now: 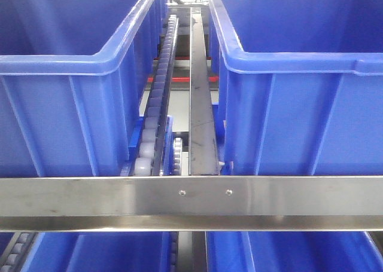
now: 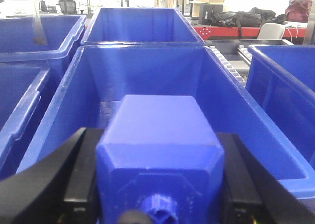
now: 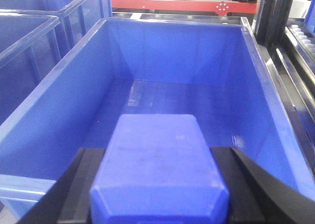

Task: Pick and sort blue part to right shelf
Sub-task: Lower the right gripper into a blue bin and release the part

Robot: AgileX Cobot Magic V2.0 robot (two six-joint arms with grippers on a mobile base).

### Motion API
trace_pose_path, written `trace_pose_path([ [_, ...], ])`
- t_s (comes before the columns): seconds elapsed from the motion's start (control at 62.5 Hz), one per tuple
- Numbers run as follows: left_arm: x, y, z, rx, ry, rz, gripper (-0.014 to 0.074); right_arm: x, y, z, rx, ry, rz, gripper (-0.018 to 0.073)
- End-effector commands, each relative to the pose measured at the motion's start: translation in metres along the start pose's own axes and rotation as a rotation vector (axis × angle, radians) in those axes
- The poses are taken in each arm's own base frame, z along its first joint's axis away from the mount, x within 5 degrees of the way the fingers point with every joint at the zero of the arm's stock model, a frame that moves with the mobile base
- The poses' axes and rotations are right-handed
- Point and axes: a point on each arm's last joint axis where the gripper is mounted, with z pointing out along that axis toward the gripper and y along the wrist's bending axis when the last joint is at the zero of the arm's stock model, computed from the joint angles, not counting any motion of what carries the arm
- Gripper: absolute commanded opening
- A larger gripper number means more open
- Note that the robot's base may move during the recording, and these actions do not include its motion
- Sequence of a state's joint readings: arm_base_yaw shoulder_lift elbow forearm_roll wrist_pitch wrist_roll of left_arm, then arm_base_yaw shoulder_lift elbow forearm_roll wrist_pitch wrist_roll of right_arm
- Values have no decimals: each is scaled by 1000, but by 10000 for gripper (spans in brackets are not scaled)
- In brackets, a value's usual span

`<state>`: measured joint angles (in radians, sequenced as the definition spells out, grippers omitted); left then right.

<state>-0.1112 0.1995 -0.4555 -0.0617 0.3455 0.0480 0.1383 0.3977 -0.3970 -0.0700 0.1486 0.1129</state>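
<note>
Both grippers, left and right, clamp blue parts.

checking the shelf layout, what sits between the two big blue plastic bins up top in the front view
Between left blue plastic bin and right blue plastic bin: a roller track and a flat steel rail, front view.

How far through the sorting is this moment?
Done: both parts are picked. In hand: the left gripper clamps a blue part over a blue bin, and the right gripper clamps another blue part over an empty bin. Left: releasing them; neither lies in a bin.
</note>
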Motion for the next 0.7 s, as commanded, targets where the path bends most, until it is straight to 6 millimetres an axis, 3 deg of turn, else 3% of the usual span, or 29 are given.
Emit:
trace_pose_path([
  [0.0,-17,0,0,0,-108,-6,333,-19,1,-1,-5,-118,-13,368],
  [0.688,-20,0,0,0,-135,-11,333,-21,1,-2,-10,-125,-13,361],
])
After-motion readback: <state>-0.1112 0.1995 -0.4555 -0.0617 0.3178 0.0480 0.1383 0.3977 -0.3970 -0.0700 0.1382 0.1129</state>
